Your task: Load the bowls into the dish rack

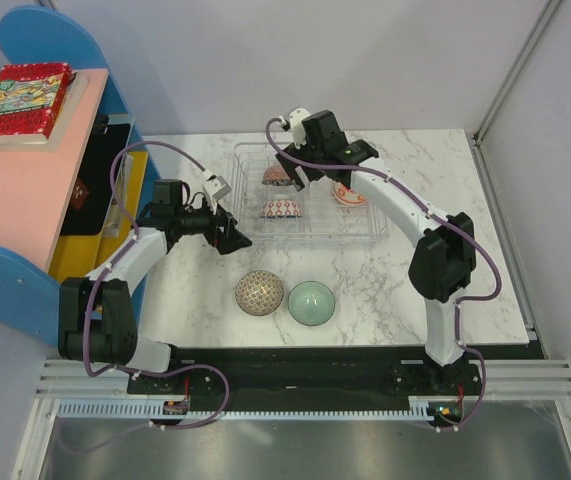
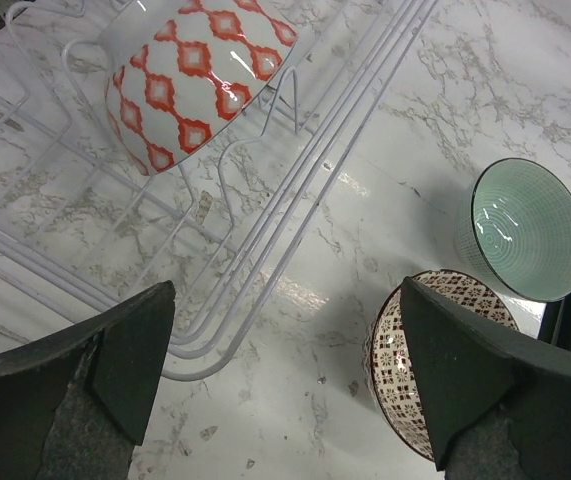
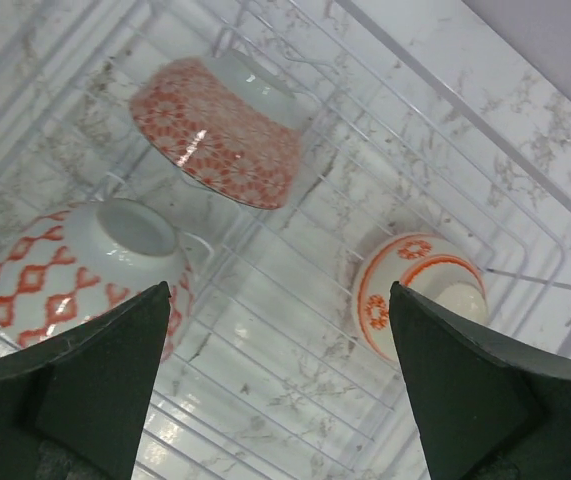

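Left hand (image 2: 285,310) hangs low over the white marbled worktop (image 1: 405,280), fingers spread wide and nothing between them. Right in front of it is the near corner of the clear rectangular plastic dish rack (image 1: 325,224). Inside that, ahead and toward its left finger, a white bowl with a red diamond pattern (image 2: 190,75) leans tilted against the ribs. Out by its right finger, on the bare worktop, there's a beige bowl with a brown lattice pattern (image 2: 405,370), partly hidden behind that finger. Just beyond it sits a plain pale mint-green bowl (image 2: 525,230), outside the rack.

Over to the right hand (image 3: 280,300): it's poised above the rack, also wide open, gripping nothing. Beneath it are three bowls in the rack. The diamond one is by its left finger, an orange-red floral bowl (image 3: 220,135) is farther ahead, tipped on edge, and a white bowl with orange bands (image 3: 415,285) is by its right finger.
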